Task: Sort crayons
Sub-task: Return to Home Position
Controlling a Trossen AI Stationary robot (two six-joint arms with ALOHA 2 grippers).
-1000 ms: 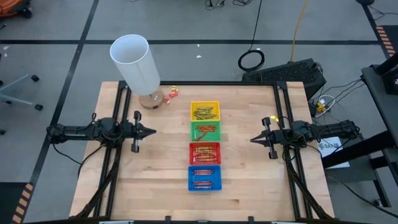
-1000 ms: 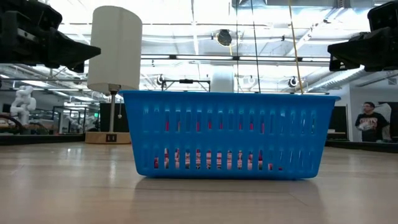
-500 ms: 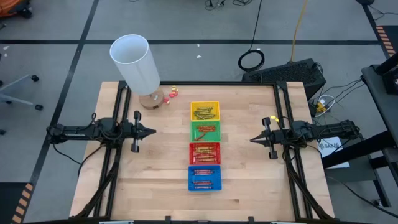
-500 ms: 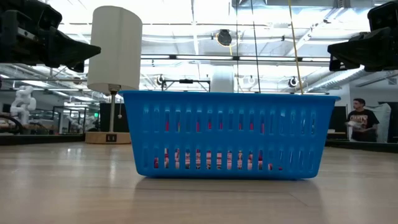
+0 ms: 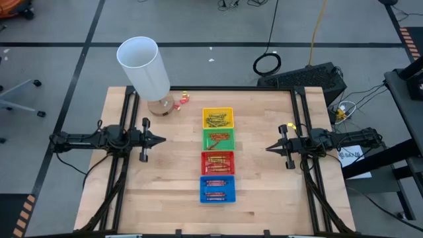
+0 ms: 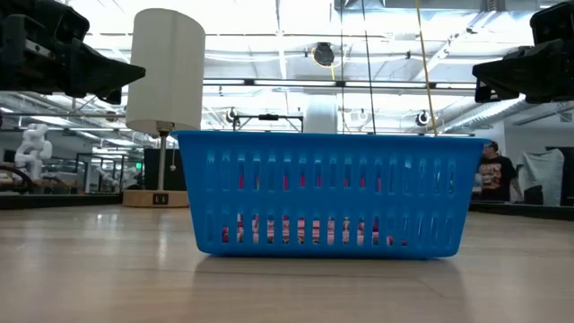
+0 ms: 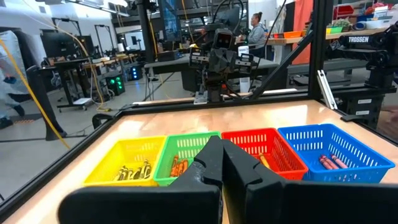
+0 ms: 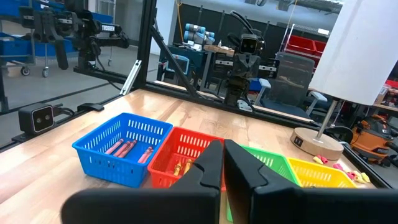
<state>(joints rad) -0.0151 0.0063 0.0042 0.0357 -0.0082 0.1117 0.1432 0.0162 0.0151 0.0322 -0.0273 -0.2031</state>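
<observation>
while the crayons (image 5: pixel 217 160) lie in the four trays (image 5: pixel 201 188) mid-frame, left gripper (image 5: pixel 160 139) and right gripper (image 5: pixel 269 148) hang either side, both pinched closed, empty; a careless swing could clip the white cylinder (image 5: pixel 142 66) upper left.

Grey floor (image 5: pixel 59 30), wooden table (image 5: pixel 172 178), ceiling lights (image 6: pixel 256 36)

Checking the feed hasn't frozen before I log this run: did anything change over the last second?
On the table, nothing. Left gripper and right gripper stayed shut at their sides, crayons untouched in the bins. Only a person in the room behind walked up to the blue bin's right edge in the low view.
</observation>
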